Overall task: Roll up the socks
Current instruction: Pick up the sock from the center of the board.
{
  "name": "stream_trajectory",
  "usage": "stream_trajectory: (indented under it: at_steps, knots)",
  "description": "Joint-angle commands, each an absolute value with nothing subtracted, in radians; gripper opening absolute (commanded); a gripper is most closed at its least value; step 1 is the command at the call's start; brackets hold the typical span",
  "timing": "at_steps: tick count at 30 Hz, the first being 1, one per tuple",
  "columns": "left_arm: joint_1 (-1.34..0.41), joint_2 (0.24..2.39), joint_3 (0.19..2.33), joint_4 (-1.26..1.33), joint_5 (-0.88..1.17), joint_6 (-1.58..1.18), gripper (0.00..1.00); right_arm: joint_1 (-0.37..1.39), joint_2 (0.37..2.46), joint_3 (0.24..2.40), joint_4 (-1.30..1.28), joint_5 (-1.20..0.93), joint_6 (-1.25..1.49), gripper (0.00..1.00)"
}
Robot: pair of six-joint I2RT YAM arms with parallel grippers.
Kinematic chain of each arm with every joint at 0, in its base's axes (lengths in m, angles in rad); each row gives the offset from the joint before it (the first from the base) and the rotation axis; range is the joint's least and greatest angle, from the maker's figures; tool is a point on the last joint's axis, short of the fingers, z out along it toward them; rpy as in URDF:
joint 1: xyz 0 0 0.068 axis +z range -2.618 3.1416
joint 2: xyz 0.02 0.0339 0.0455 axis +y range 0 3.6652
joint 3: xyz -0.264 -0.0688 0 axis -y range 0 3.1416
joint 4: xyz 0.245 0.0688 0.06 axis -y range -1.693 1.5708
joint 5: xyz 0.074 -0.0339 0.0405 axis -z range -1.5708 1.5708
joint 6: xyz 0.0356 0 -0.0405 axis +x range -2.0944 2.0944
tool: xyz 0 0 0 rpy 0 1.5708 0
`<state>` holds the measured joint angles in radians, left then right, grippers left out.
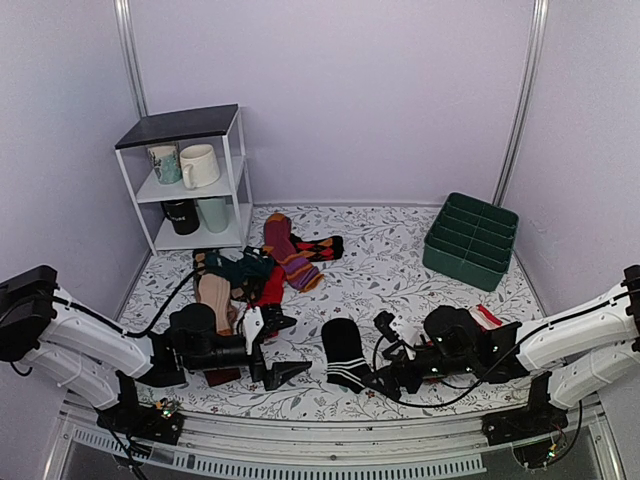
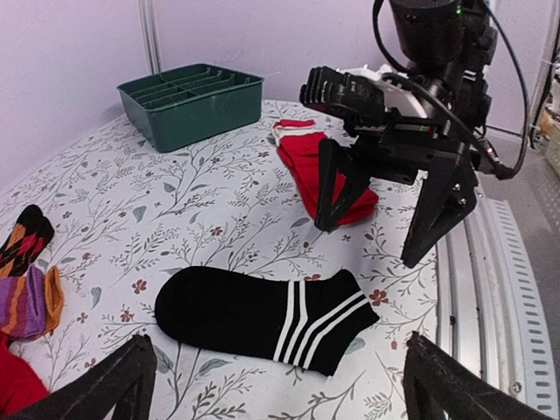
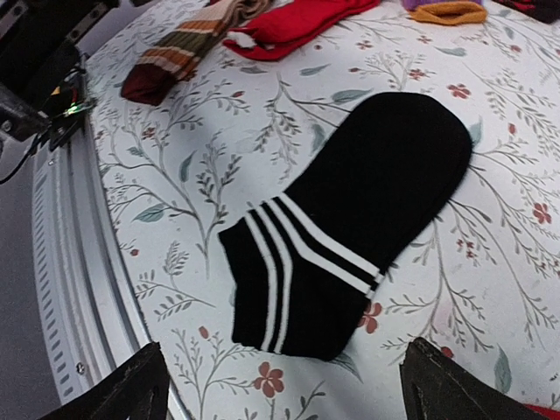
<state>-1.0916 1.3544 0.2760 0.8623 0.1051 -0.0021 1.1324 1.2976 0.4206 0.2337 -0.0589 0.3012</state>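
At the near middle of the table (image 1: 400,262), the socks (image 3: 359,206) lie flat and unrolled, toe toward the far side and striped cuff toward the near edge; only one outline shows, so we cannot tell whether both socks are stacked there. The left gripper (image 1: 283,350) stands just to their left and the right gripper (image 1: 385,355) just to their right; each has its fingers spread wide, holds nothing, and is clear of the fabric. We judge the step in hand to be the first grasp; we would lower one gripper over a short end so that its fingers straddle the full width, pinch all layers together, and turn that end over along the length; the other gripper should pin the opposite end, since thin fabric will probably slide on the printed cover; we would keep clear of the red sock (image 2: 302,157) beside the right arm.
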Motion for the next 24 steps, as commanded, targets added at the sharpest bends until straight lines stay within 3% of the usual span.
stream_trajectory:
  at_steps: [1,7,13,24]
  knots:
    - [-1.081,1.398,0.265,0.939,0.214,0.009,0.99,1.138,1.285,0.387,0.359,-0.225,0.245,0.90]
    - [-1.098,1.460,0.324,0.839,0.235,0.055,0.99,1.145,1.345,0.394,0.396,-0.354,0.233,0.86]
    - [-1.100,1.467,0.337,0.800,0.263,0.083,0.88,1.145,1.419,0.442,0.371,-0.390,0.185,0.85]
    - [-1.105,1.477,0.362,0.749,0.262,0.096,0.85,1.152,1.505,0.508,0.339,-0.281,0.130,0.83]
